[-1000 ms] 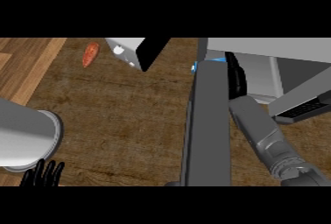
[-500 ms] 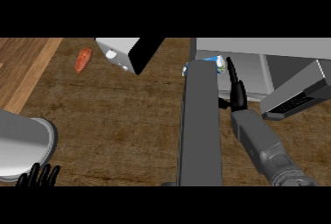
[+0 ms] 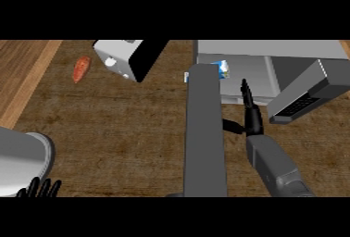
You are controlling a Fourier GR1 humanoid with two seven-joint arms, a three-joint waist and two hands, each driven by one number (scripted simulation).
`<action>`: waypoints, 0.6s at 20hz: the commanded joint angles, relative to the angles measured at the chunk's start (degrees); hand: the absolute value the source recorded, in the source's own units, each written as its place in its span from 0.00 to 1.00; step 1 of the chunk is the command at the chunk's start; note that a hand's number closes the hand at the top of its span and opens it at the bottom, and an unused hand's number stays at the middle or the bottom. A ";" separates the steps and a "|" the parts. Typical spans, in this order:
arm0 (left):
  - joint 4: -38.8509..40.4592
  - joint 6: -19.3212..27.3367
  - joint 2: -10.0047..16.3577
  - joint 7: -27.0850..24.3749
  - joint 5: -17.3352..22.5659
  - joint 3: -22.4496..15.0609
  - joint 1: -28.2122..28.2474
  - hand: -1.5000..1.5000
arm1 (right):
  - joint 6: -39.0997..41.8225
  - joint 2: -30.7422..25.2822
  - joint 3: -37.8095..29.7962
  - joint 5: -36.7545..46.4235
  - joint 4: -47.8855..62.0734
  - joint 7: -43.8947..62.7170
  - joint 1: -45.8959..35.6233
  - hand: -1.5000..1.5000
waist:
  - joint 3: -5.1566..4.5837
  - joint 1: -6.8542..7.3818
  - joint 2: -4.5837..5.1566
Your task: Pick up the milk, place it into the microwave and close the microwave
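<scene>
The milk (image 3: 221, 69), a blue and white carton, stands inside the open microwave (image 3: 273, 52) at the upper right. The microwave's grey door (image 3: 205, 134) sticks out toward me and hides part of the carton. My right hand (image 3: 249, 113) is just right of the door and below the carton, apart from it. It is open and holds nothing, with its fingers straight and pointing into the cavity and its thumb out toward the door. My left hand (image 3: 39, 189) rests open at the lower left edge, fingers up.
A white and black box-shaped appliance (image 3: 126, 58) stands at the top, left of the door. An orange-red vegetable (image 3: 81, 68) lies beside it. A grey round pot (image 3: 21, 159) sits at the left edge. The microwave's control panel (image 3: 304, 99) juts out at the right.
My right hand has drawn back a little out of the microwave, along the door's right side. The milk stays inside. The view has shifted, so the whole scene sits lower and further left.
</scene>
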 commanded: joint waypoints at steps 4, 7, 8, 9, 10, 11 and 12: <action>0.87 0.12 0.59 1.59 -1.75 0.22 -0.89 0.00 | 9.01 0.90 0.56 -0.02 -1.10 -6.52 5.41 0.00 | -0.09 -1.63 -0.62; 0.74 -0.10 -0.70 -0.05 -5.64 -3.76 2.00 0.00 | 15.08 -1.81 2.34 0.79 -3.34 -4.47 7.83 0.00 | -0.18 -2.43 -1.12; -0.53 1.27 -1.08 1.83 -6.57 -4.27 0.22 0.00 | 14.35 -2.45 2.23 1.13 -2.12 -4.20 6.79 0.00 | -0.12 -1.85 -0.80; -0.18 0.84 -1.13 1.72 -6.89 -4.99 1.65 0.00 | 14.02 -1.10 2.48 0.83 -3.42 -5.40 10.52 0.00 | -0.17 -2.40 -1.05; 0.09 1.59 -1.30 3.44 -6.88 -4.57 -1.20 0.00 | 13.07 -0.26 3.12 1.47 -3.74 -6.24 10.89 0.00 | -0.16 -2.41 -0.99; 1.12 0.42 -0.76 1.32 -7.92 -5.11 0.79 0.00 | 15.44 -2.73 2.91 0.90 -5.45 -6.58 12.88 0.00 | -0.19 -2.75 -1.17; 2.03 -0.20 -0.79 3.05 -5.73 -4.26 -1.65 0.00 | 14.30 -1.79 3.26 0.83 -7.11 -6.10 14.03 0.00 | -0.22 -3.00 -1.22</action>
